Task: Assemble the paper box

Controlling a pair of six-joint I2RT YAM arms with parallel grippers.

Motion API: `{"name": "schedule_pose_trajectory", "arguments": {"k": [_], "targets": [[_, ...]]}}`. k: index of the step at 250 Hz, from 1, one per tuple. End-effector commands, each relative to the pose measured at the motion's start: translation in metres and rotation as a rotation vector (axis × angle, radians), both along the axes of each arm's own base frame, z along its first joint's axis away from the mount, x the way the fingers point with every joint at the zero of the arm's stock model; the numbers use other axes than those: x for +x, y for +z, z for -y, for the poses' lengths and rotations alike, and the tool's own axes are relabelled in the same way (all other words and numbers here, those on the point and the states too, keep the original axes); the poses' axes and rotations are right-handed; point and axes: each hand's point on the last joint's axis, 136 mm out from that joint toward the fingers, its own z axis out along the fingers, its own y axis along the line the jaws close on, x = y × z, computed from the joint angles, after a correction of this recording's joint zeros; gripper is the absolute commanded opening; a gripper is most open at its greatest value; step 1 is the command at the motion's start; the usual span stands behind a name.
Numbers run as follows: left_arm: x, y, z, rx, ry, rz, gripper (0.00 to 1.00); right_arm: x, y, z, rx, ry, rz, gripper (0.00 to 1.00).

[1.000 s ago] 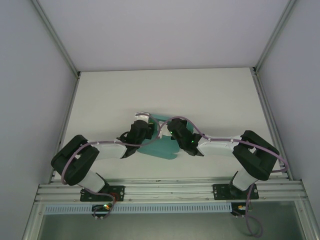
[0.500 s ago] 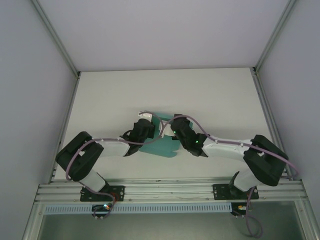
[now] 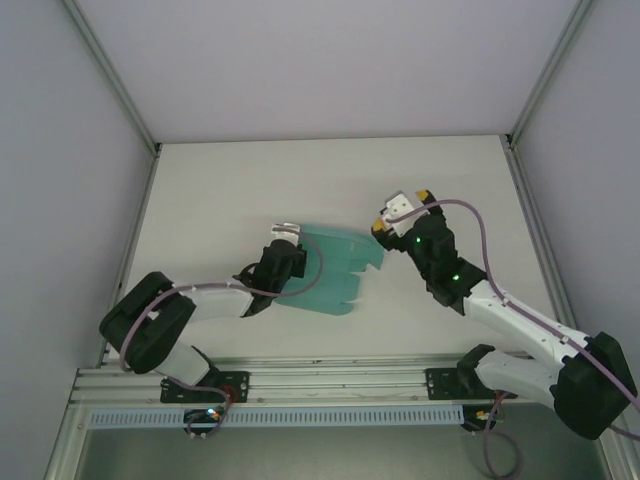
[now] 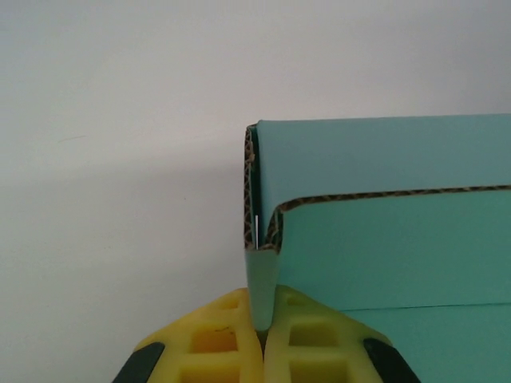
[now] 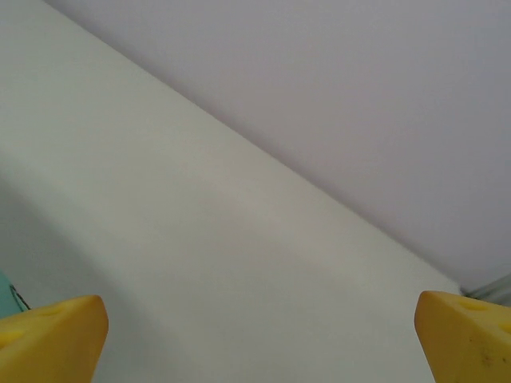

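Observation:
The teal-green paper box (image 3: 335,268) lies as a partly folded die-cut sheet with scalloped flaps near the table's middle. My left gripper (image 3: 287,240) is shut on its left edge. In the left wrist view a thin teal flap (image 4: 262,283) is pinched between the yellow fingers (image 4: 209,347), with the folded card (image 4: 391,207) spreading to the right. My right gripper (image 3: 403,210) stands open above the table, right of the sheet and apart from it. In the right wrist view its yellow fingertips (image 5: 49,335) stand far apart with bare table between them.
The white table (image 3: 330,180) is enclosed by grey walls with metal posts (image 3: 110,75) at the back corners. An aluminium rail (image 3: 340,380) carries both arm bases along the near edge. Free room lies behind the sheet and at the right.
My right gripper has let go of the sheet, opened, and swung up and to the right. The sheet's right flaps now lie spread out. The left gripper has closed on the sheet.

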Motion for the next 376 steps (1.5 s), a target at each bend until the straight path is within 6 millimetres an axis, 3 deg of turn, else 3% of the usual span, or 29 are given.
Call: {"name": "schedule_pose_trajectory", "arguments": {"k": [1, 62, 119, 162, 166, 204, 231, 246, 251, 334, 376], "targets": [[-0.003, 0.014, -0.003, -0.060, 0.018, 0.006, 0.00, -0.003, -0.015, -0.017, 0.104, 0.069, -0.100, 1.00], [-0.008, 0.023, -0.003, -0.100, 0.006, 0.006, 0.00, 0.008, -0.046, -0.045, 0.140, 0.146, -0.204, 1.00], [-0.013, 0.026, 0.004, -0.126, -0.035, -0.003, 0.00, 0.026, -0.042, -0.073, 0.271, 0.212, -0.165, 1.00], [-0.014, 0.026, 0.008, -0.146, -0.032, -0.007, 0.00, 0.042, -0.021, -0.065, 0.436, 0.079, -0.037, 1.00], [-0.014, 0.026, 0.009, -0.147, -0.033, -0.006, 0.00, 0.045, -0.029, -0.065, 0.432, 0.057, -0.044, 1.00], [-0.014, 0.030, 0.011, -0.141, -0.017, 0.007, 0.00, 0.047, -0.026, -0.055, 0.447, -0.092, 0.014, 1.00], [-0.010, 0.031, 0.002, -0.140, 0.042, 0.007, 0.00, 0.041, -0.033, -0.048, 0.398, -0.143, -0.007, 1.00], [-0.009, 0.033, -0.002, -0.140, 0.067, 0.011, 0.00, 0.034, -0.046, -0.044, 0.355, -0.148, -0.051, 1.00], [-0.009, 0.032, -0.004, -0.137, 0.076, 0.011, 0.00, 0.030, -0.039, -0.041, 0.353, -0.143, -0.044, 1.00], [-0.010, 0.050, -0.010, -0.135, 0.063, 0.034, 0.00, -0.042, -0.082, 0.003, 0.254, -0.135, -0.274, 1.00], [-0.013, 0.062, -0.008, -0.161, 0.041, 0.048, 0.00, -0.050, -0.079, -0.003, 0.301, -0.074, -0.309, 0.99]]}}
